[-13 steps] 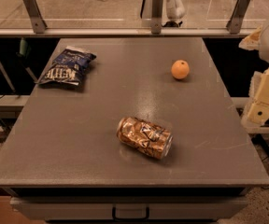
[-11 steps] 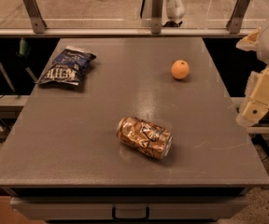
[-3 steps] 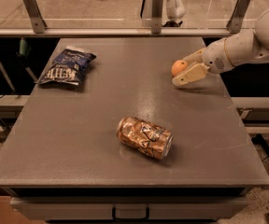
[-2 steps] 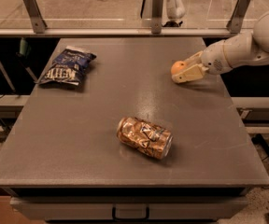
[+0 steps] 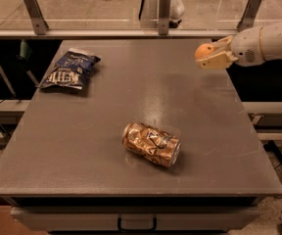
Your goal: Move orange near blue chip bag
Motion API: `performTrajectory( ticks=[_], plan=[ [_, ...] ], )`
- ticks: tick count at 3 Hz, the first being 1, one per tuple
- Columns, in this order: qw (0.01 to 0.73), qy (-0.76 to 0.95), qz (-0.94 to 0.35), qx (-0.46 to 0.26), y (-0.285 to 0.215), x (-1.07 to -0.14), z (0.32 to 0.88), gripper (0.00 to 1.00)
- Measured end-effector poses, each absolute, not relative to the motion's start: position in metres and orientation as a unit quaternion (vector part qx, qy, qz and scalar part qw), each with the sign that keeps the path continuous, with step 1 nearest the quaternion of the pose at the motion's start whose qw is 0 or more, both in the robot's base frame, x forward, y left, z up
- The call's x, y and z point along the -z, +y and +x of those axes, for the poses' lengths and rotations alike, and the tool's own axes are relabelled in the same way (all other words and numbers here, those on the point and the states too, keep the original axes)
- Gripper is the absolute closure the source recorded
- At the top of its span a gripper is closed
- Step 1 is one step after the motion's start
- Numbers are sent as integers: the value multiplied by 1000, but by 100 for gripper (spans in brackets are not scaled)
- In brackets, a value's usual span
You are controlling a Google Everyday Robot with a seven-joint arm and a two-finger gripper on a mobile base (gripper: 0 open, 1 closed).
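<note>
Foreground is taken by the grey table [image 5: 53,175], on whose near half a crushed brown-gold can [image 5: 151,144] is laid on its side; it is no part of the job and is best left alone. Farther back, at the left, the blue chip bag [image 5: 68,71] is spread flat near the table's left edge, so bare surface beside it is offered for setting something down. At the far right the gripper [image 5: 208,58] is seen over the right rear corner, its fingers clamped on the orange [image 5: 203,50], which seems to be carried clear of the surface. Such a hold is judged needed so that the round fruit is not rolled away. The orange is found well apart from the bag, with nearly the whole table width between them; the crossing is not yet made.
</note>
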State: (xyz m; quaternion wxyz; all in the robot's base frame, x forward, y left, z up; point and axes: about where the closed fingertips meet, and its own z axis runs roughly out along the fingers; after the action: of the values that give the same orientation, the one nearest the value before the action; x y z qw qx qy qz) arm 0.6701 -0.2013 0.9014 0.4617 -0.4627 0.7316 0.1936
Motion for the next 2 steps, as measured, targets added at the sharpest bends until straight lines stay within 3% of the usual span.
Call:
performTrajectory(
  ticks=[2],
  plan=[
    [460, 724, -471, -204, -186, -896, 666, 100]
  ],
)
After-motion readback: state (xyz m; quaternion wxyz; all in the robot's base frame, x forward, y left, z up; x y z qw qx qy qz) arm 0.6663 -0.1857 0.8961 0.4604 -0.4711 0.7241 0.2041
